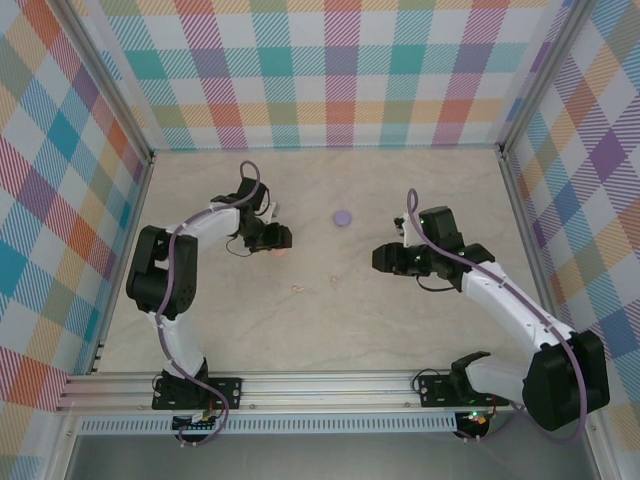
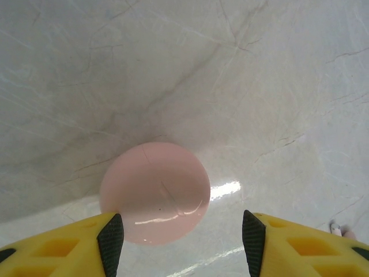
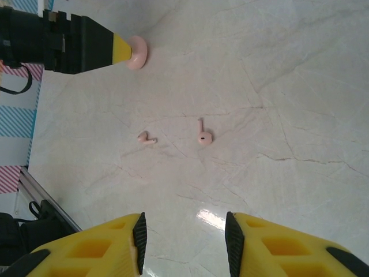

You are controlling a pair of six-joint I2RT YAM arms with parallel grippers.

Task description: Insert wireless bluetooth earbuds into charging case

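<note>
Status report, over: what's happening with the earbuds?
Left gripper open at pink case. Right gripper open, empty. Two pink earbuds loose on table ahead of it. Purple case apart, no obstacle.

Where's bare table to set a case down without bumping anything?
Bare: the far strip between the purple case and the back wall, and the near strip between the pink earbuds and the arm bases. Crowded: the middle, where the left gripper is at the pink case, with the right gripper opposite and the earbuds between them.
</note>
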